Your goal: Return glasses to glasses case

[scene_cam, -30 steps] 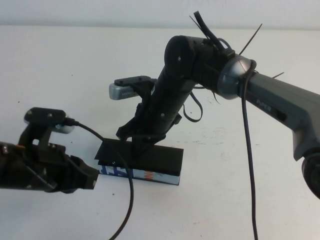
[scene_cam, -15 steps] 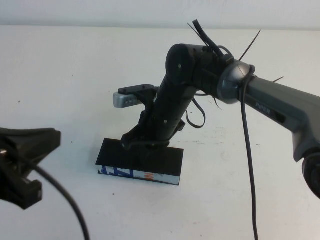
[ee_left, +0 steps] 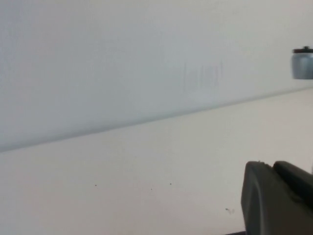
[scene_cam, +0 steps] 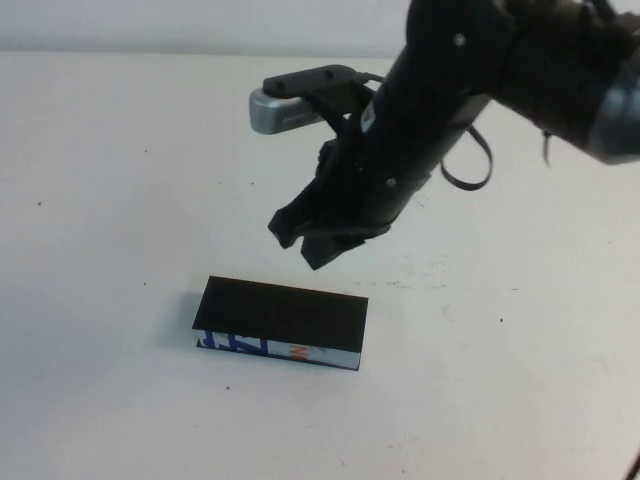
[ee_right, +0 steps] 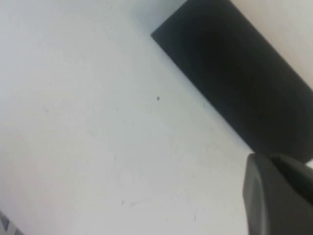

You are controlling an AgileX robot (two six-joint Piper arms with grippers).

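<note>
**Ana:** High view first — the glasses case (scene_cam: 282,324) lies shut on the table (scene_cam: 110,180), at about 6 o'clock in the picture, flat black lid up and its printed blue, white and orange edge facing the robot. The right gripper (scene_cam: 312,238) hangs in the air above it, toward 12 o'clock from the lid, clear of it, its jaws clenched with nothing between them.

**Ben:** And the glasses?

**Ana:** No view shows them. With the lid down, my guess is they are inside and the task is all but finished, though I cannot confirm it.

**Ben:** So what does the step call for?

**Ana:** A clean retreat, I judge. Lift straight up and away so no finger or dangling cable catches the lid edge — the case looks light and would probably slide or flip easily on that smooth top.

**Ben:** The left gripper?

**Ana:** Out of the high view. The left wrist view shows only a dark finger at its edge; whether its jaws are apart or together, I cannot tell.

**Ben:** Surface and room?

**Ana:** A plain white tabletop with a few small dark specks. The case's lid (ee_right: 239,83) shows in the right wrist view against it. At 12 o'clock the table ends at a pale bare wall (ee_left: 98,58).
</note>
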